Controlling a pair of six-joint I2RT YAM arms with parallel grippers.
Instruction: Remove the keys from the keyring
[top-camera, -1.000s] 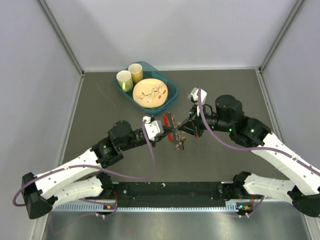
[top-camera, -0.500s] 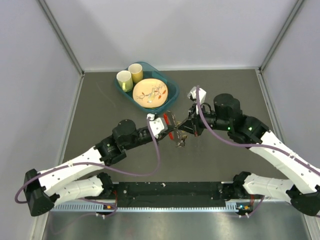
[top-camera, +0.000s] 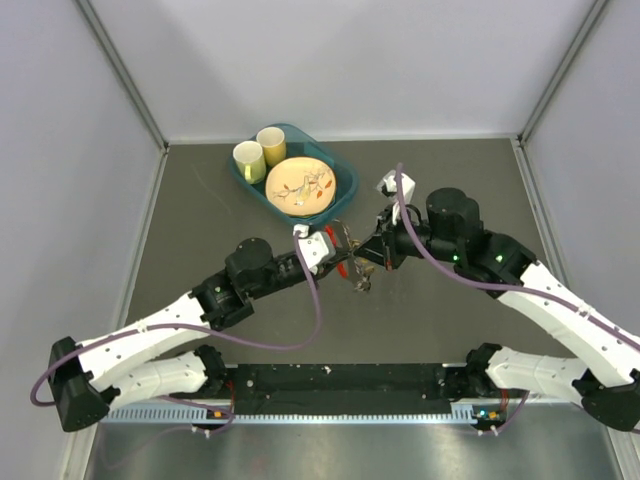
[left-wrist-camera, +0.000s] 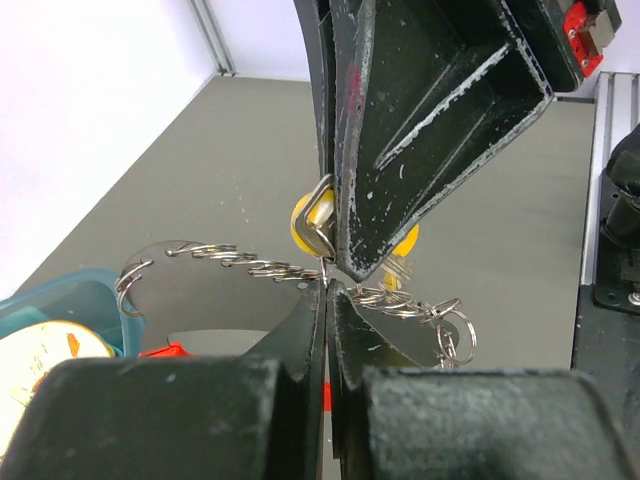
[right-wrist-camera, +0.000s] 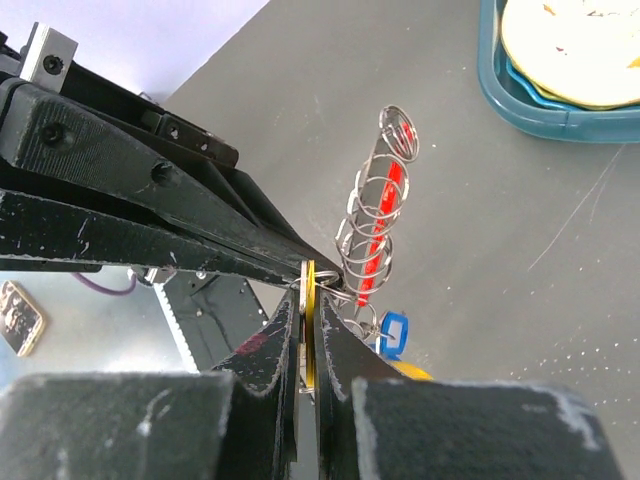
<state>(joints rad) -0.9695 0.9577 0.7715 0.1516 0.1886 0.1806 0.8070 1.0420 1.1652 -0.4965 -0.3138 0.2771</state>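
Note:
Both grippers meet above the table's middle. My left gripper (top-camera: 337, 256) (left-wrist-camera: 328, 292) is shut on the keyring (left-wrist-camera: 230, 262), a flat grey and red holder with a row of metal rings along its edge. My right gripper (top-camera: 365, 262) (right-wrist-camera: 308, 300) is shut on a yellow-headed key (right-wrist-camera: 311, 285) (left-wrist-camera: 308, 215) right at the left fingertips. A blue-headed key (right-wrist-camera: 392, 333) and another yellow one hang below the rings. The bunch (top-camera: 360, 285) hangs between the two grippers in the top view.
A teal tray (top-camera: 343, 176) (right-wrist-camera: 560, 105) at the back holds two yellow cups (top-camera: 250, 160) and a patterned plate (top-camera: 300, 187). The grey table has white walls on three sides. A black rail (top-camera: 340, 385) runs along the near edge.
My left arm has shifted slightly forward and right, its gripper still meeting the right gripper. The right gripper and the hanging bunch have barely moved.

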